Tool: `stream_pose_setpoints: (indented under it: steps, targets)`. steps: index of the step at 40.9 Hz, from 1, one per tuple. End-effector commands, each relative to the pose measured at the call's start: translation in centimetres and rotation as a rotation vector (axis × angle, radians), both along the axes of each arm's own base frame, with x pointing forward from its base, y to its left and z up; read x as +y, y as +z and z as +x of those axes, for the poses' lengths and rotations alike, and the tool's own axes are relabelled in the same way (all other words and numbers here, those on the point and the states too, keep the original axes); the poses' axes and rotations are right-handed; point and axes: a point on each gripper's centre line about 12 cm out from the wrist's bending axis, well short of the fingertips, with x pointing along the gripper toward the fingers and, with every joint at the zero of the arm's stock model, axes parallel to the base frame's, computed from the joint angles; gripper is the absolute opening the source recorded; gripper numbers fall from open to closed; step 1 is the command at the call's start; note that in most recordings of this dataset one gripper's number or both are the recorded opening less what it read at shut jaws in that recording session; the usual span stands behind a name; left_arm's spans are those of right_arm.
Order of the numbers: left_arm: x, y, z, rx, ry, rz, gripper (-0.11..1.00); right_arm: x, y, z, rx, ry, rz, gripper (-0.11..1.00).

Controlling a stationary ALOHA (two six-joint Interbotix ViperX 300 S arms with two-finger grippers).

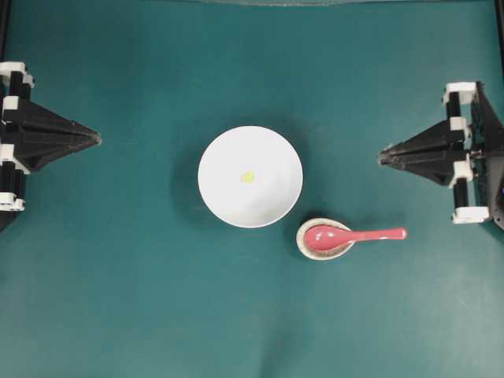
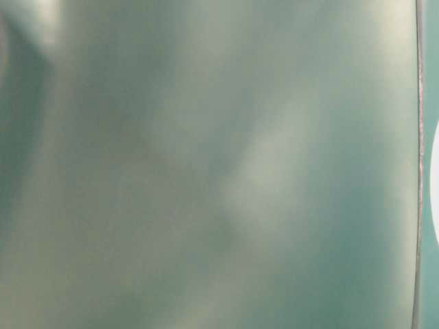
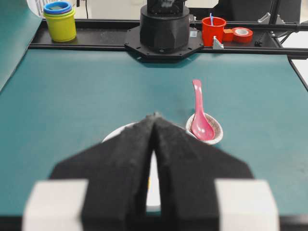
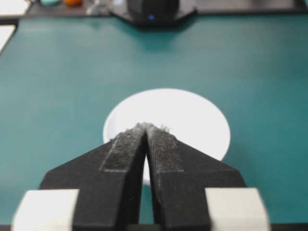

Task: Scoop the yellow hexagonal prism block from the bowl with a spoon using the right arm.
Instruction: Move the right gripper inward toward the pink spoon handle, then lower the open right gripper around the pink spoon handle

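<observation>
The yellow block (image 1: 247, 177) lies inside the white bowl (image 1: 272, 153), just left of the bowl's middle in the overhead view, loose on the smooth floor of it with nothing touching it. The bowl sits near the centre of the green table (image 1: 142, 299). At about four o'clock from the bowl, just beside its rim, is a small speckled dish (image 1: 309, 248), and my spoon (image 1: 346, 235) rests there: the pink scoop lies in the dish and the handle sticks out toward three o'clock, over the table.

My right gripper (image 1: 381, 157) hangs at three o'clock from the bowl, well apart from it and from the spoon, pointing at the bowl. In its wrist view the two black fingers (image 4: 120, 154) meet at their tips with only a thin slit lower down, so they are together and hold nothing. My left gripper (image 1: 98, 140) is at nine o'clock, also well apart, its tips likewise pressed together and empty.

The table-level view is only a green blur.
</observation>
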Motion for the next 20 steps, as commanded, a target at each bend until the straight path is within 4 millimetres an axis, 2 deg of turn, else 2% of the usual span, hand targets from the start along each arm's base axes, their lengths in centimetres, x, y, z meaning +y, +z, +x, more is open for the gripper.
stream_pose_setpoints:
  steps: [1,6,9,12,20]
  targets:
    - [0.0,0.9,0.3,-0.018,0.001,0.004,-0.01,0.2,0.2,0.5,-0.014,0.007,0.012,0.16]
    - [0.0,0.8,0.3,-0.015,0.001,0.002,-0.01,0.4,-0.5,0.9,0.011,0.01,0.033,0.37]
    - [0.0,0.8,0.3,-0.015,0.001,0.003,-0.01,0.6,-1.0,1.1,0.034,0.017,0.041,0.45]
    - [0.0,0.8,0.3,-0.015,0.001,0.002,-0.01,0.8,-1.6,1.4,0.059,0.025,0.048,0.49]
    - [0.0,0.8,0.3,-0.015,0.001,0.003,-0.01,1.4,-3.6,1.9,0.132,0.039,0.071,0.49]
